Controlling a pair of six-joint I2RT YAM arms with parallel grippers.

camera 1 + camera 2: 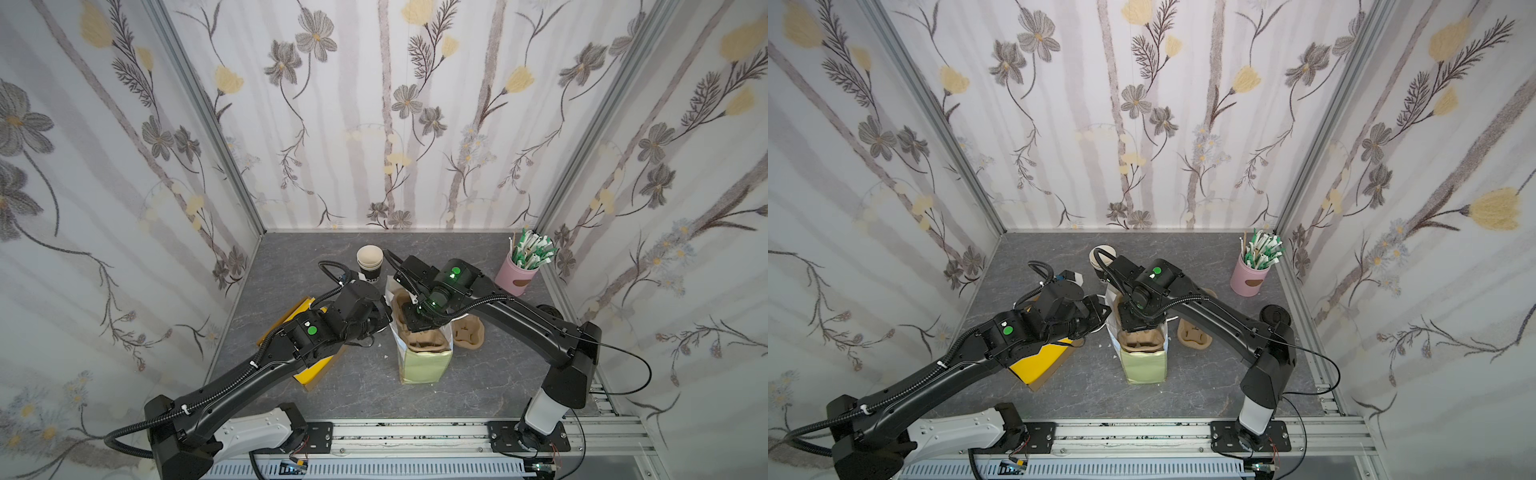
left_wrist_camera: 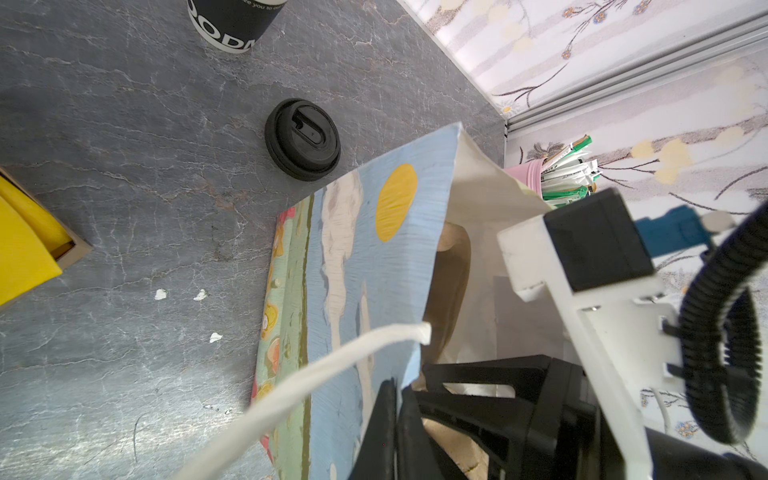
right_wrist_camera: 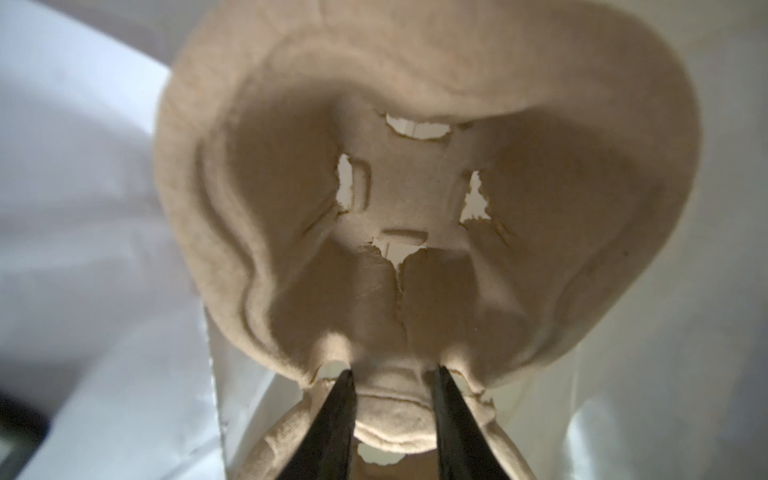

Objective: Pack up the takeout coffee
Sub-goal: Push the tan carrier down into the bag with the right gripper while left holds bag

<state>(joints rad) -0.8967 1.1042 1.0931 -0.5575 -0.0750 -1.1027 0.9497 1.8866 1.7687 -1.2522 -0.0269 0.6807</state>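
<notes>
**A:** The takeout cup (image 1: 369, 266), where was it?

**B:** Lidless and upright at the back of the worktop (image 1: 365, 395), behind the paper bag (image 1: 424, 365). A black lid (image 2: 302, 139) lay on the worktop between them.

**A:** And the fingers?

**B:** The left fingers (image 2: 383, 415) were clenched on the bag's rim. The right fingers (image 3: 338, 415) were down in the bag's mouth, grasping the pulp carrier (image 3: 415, 83) at its narrow waist.

A robot lab booth: floral-papered panels (image 1: 374, 124) in aluminium framing (image 1: 198, 104) enclose a grey stone-look surface (image 1: 478, 374), with two arms (image 1: 257, 370) bolted to a rail (image 1: 415, 432).
</notes>
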